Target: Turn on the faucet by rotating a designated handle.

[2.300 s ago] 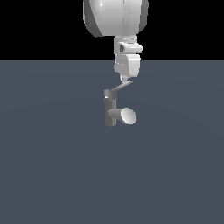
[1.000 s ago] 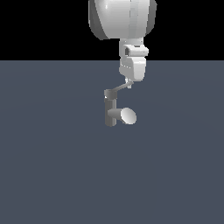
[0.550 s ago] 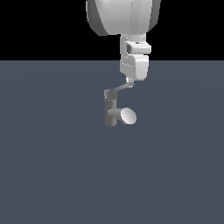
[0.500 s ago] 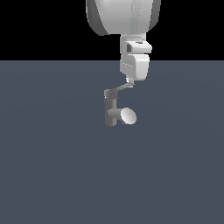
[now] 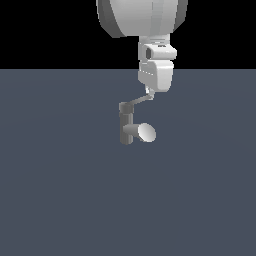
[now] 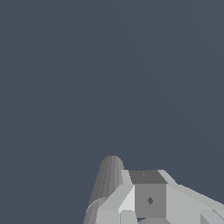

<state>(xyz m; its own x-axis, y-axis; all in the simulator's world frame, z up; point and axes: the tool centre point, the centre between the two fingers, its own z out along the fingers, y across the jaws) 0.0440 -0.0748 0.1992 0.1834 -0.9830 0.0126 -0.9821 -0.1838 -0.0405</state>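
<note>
Grey metal post faucet (image 5: 126, 125): white gripper (image 5: 149, 93) is meeting its thin lever handle (image 5: 140, 101); jaw state unclear, turning apparently pending.

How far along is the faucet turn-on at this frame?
Done: the approach. In the exterior view the gripper sits at the outer end of the handle; whether it grips or only touches cannot be told. In hand: pushing the lever around, which sticks out from the cap of the faucet toward the exterior view's right. Left: most of the rotation, as far as one frame shows.
</note>
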